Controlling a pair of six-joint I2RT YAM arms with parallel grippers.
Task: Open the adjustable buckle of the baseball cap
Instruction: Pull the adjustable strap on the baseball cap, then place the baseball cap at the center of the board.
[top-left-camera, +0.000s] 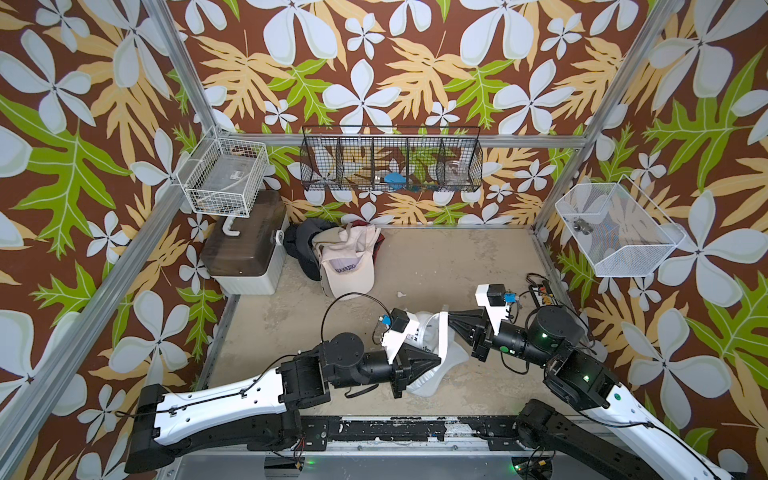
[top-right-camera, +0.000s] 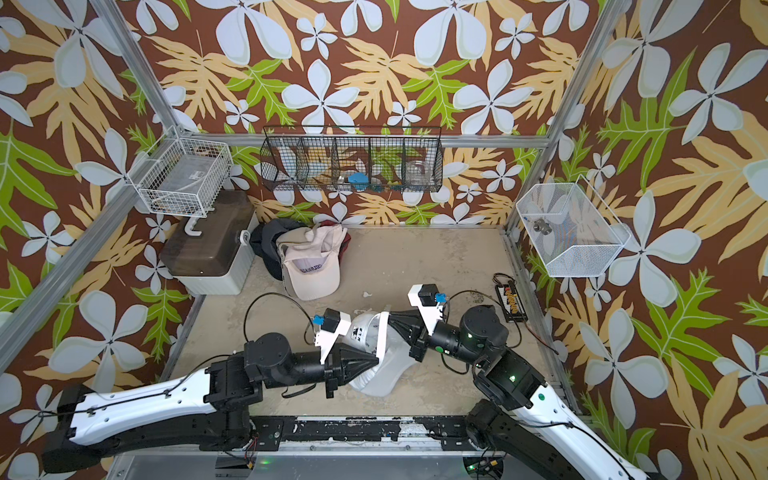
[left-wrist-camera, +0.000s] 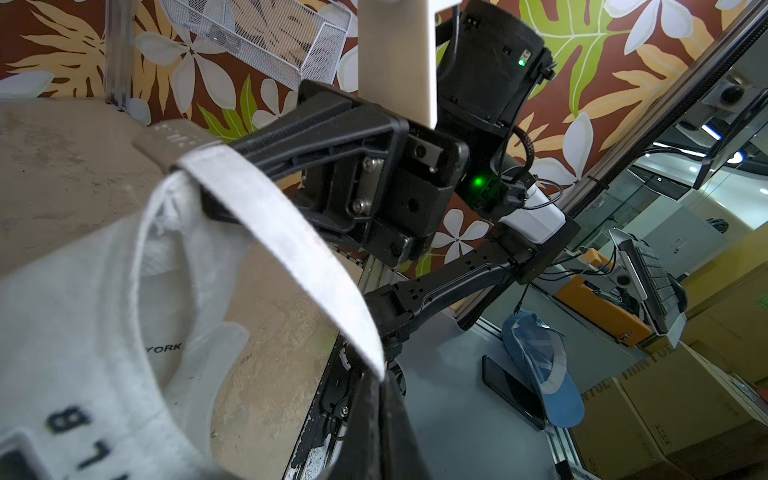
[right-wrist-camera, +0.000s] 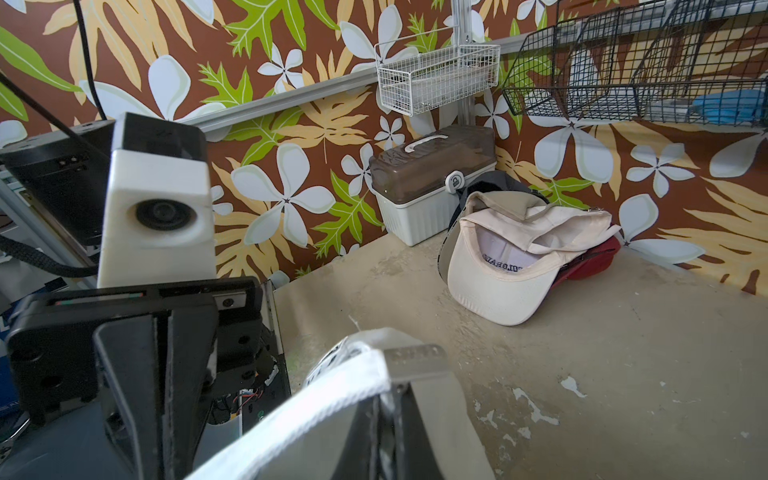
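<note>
A white baseball cap (top-left-camera: 428, 334) (top-right-camera: 365, 332) hangs between my two grippers over the front middle of the table. Its white strap (left-wrist-camera: 291, 232) runs taut from the grey metal buckle (left-wrist-camera: 174, 141) (right-wrist-camera: 415, 361) to my left gripper (left-wrist-camera: 380, 378) (top-left-camera: 438, 360), which is shut on the strap's end. My right gripper (right-wrist-camera: 388, 401) (top-left-camera: 449, 318) is shut on the strap right at the buckle. In both top views the cap's crown sags toward the table, with its brim low at the front. The grey buckle lies over a right fingertip.
A pile of caps (top-left-camera: 345, 257) lies at the back beside a brown-lidded box (top-left-camera: 245, 245). A black wire rack (top-left-camera: 390, 160) and a white wire basket (top-left-camera: 224, 174) hang at the back, and a mesh basket (top-left-camera: 615, 228) hangs on the right wall. A small black device (top-left-camera: 540, 289) lies at the table's right edge.
</note>
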